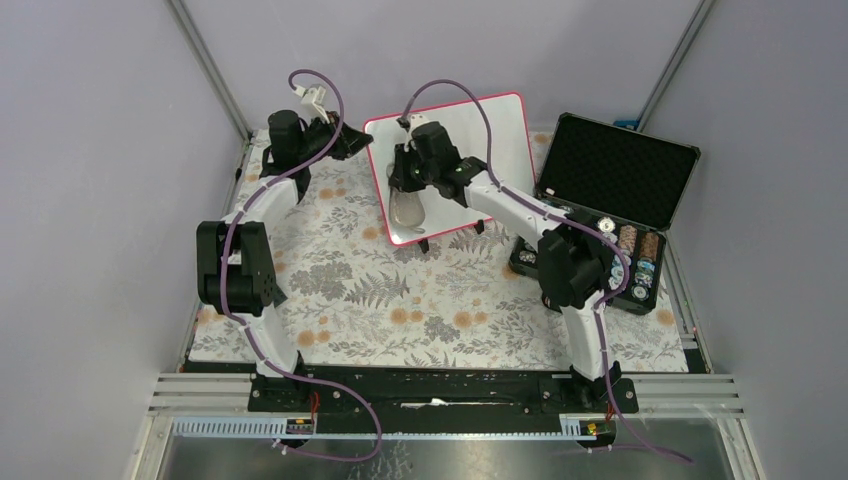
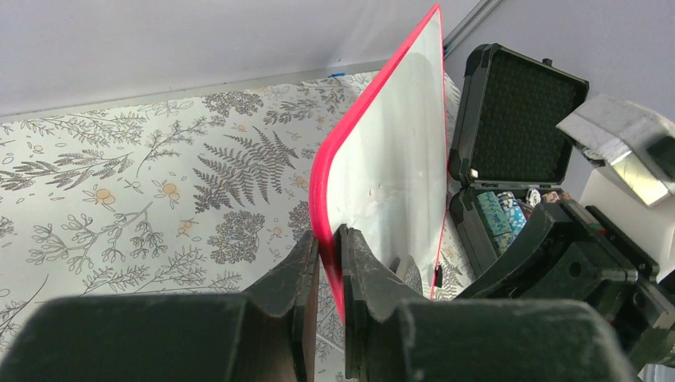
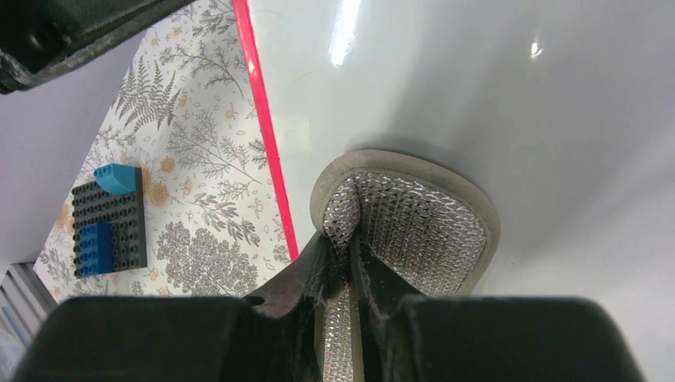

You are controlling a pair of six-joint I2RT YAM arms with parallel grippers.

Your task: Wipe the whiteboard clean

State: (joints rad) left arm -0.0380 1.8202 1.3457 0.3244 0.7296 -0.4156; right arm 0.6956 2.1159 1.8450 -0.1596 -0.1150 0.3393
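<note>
Two arms meet at the whiteboard (image 1: 495,130), which stands tilted at the far middle of the floral mat (image 1: 400,300), its small black feet just visible under the near edge.

On the left, the left gripper (image 1: 352,140) reaches the board's upper left corner. In the left wrist view (image 2: 329,239) its fingers are nearly together and straddle the pink-red frame, pinching the edge of the whiteboard (image 2: 390,159). The lower part of the grip is hidden behind the fingers. A few faint specks show on the white face, too small to read.

In the middle, the right gripper (image 1: 405,190) hangs over the board's left half, and its body covers part of the surface. From the right wrist (image 3: 346,247) the fingers are closed tight on an eraser pad (image 3: 414,231), grey-rimmed with a silvery mesh face. The pad curls against the glossy whiteboard (image 3: 493,79) above its own shadow, though actual contact cannot be told. Left of the frame, a brick plate (image 3: 107,219) lies on the mat, dark grey with blue bricks.

To the right, a black case (image 1: 620,160) stands open just beside the board. Its tray holds round items too small to identify, partly hidden by the right arm.
</note>
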